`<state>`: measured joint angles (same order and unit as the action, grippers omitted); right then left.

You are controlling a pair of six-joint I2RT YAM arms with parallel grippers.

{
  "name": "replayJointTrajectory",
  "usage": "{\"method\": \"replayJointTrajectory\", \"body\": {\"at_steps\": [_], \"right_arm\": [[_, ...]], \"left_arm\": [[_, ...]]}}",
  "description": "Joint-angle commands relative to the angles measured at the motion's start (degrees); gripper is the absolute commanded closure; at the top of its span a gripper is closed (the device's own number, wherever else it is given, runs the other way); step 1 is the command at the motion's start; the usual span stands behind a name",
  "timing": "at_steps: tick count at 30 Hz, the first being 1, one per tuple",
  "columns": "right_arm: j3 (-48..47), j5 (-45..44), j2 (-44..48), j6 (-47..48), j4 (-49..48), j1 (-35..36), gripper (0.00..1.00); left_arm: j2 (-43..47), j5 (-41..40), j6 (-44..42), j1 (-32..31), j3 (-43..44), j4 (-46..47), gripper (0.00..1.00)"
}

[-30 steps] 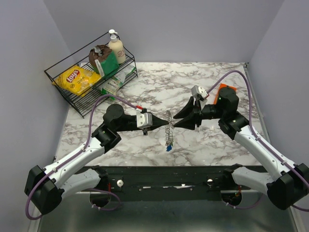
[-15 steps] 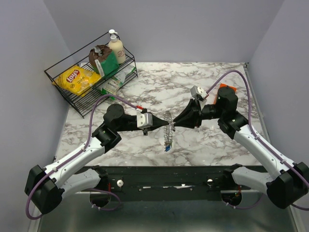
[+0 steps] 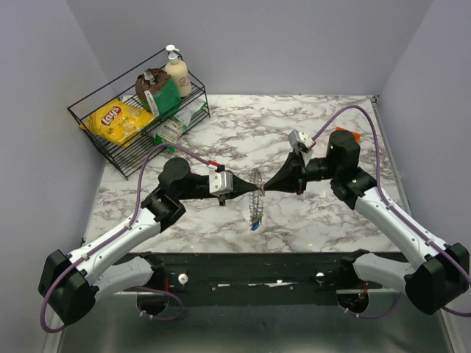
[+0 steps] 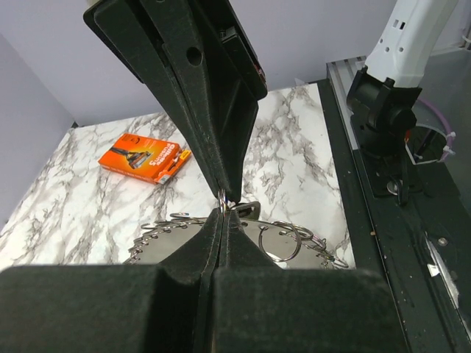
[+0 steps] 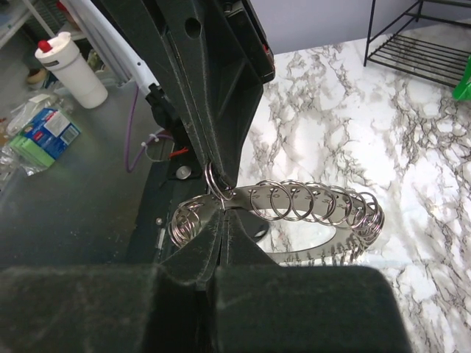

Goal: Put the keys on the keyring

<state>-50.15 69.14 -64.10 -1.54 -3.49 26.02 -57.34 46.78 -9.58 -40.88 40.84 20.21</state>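
The left hand (image 3: pixel 249 189) and right hand (image 3: pixel 268 187) each pinch the keyring (image 3: pixel 257 198) closed.

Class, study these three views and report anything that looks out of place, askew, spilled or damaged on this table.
Nothing looks spilled or damaged. One oddity: the keyring is held on edge, not flat. The left gripper and the right gripper pinch its rim from opposite sides, and a blue key dangles from it.
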Motion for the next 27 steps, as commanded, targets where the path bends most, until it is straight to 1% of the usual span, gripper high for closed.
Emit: {"method": "replayJointTrajectory", "body": {"at_steps": [1,12,18,19,21,22,24,25,27], "right_arm": [[-1.53,1.17,-0.24,0.75,1.20,-0.27,0.99],[-1.88,1.96,-2.00,1.01,2.61,-0.27,1.00],[-2.06,1.52,-2.44,1.01,3.22,-0.18,1.00],[-2.06,1.08,-2.35,2.58,3.22,-0.18,0.99],[-1.97,0.38,-1.91,2.77,3.31,-0.27,0.91],[-1.97,-0.58,-1.56,2.95,3.31,-0.27,0.84],[-1.27,-2.08,0.37,3.21,3.31,-0.18,0.74],[-0.92,-3.56,1.24,3.47,3.31,-0.27,0.65],[-0.21,-4.98,3.71,3.82,3.40,-0.27,0.54]], "left_arm": [[0.56,0.85,0.44,0.01,1.61,4.49,1.00],[0.48,1.64,2.73,0.01,1.61,8.35,1.00],[-0.66,3.48,4.92,0.01,2.22,10.99,1.00],[-0.93,3.84,5.36,0.01,2.23,11.52,1.00],[-1.63,4.36,6.68,0.01,2.23,12.83,1.00],[-1.72,4.28,6.68,-0.07,2.23,12.84,1.00],[-1.81,3.58,6.42,-0.07,2.05,12.75,1.00],[-1.63,3.05,6.07,0.01,1.79,12.58,1.00],[-1.11,2.17,5.28,-0.07,1.52,12.31,1.00]]}}
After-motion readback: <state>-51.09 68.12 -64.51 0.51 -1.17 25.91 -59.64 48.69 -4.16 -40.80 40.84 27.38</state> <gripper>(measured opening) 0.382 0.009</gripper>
